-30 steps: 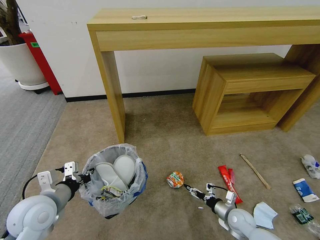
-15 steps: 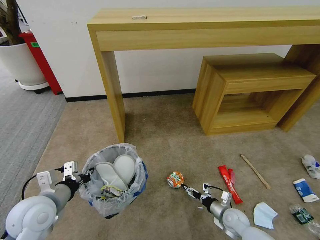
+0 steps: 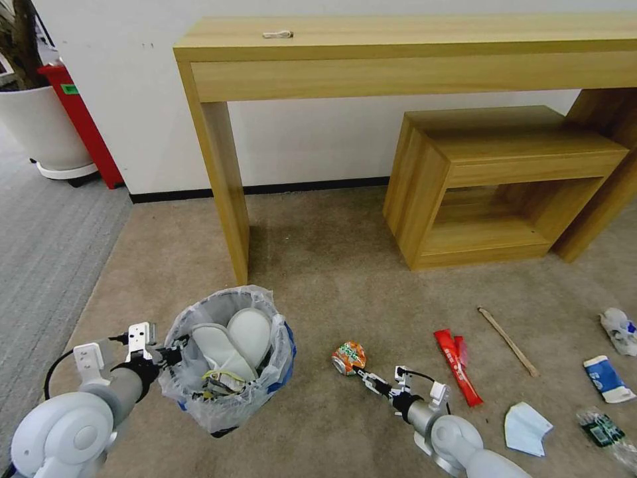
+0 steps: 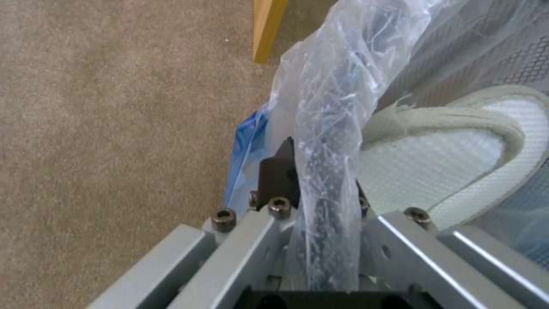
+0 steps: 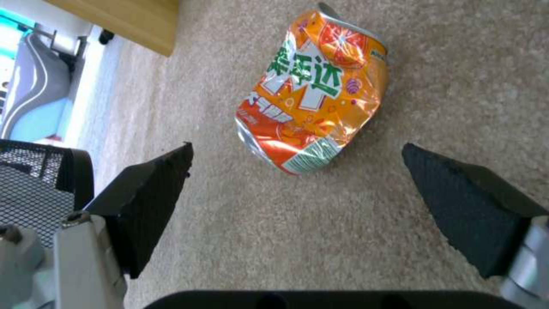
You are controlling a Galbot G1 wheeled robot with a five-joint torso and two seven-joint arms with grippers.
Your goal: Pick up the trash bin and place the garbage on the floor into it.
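Two white slippers sit in the trash bin, which the left claw holds up by pinching the bagged rim. Right claw is spread wide, low over the beige carpet, just short of the crushed orange can. Red wrapper, stick, mask lie further right.

On the crushed can you can read three large green-and-white Chinese characters, 美年达 as best you can make them out, across its orange side. Smaller print near its lower end is too fine for you to read.
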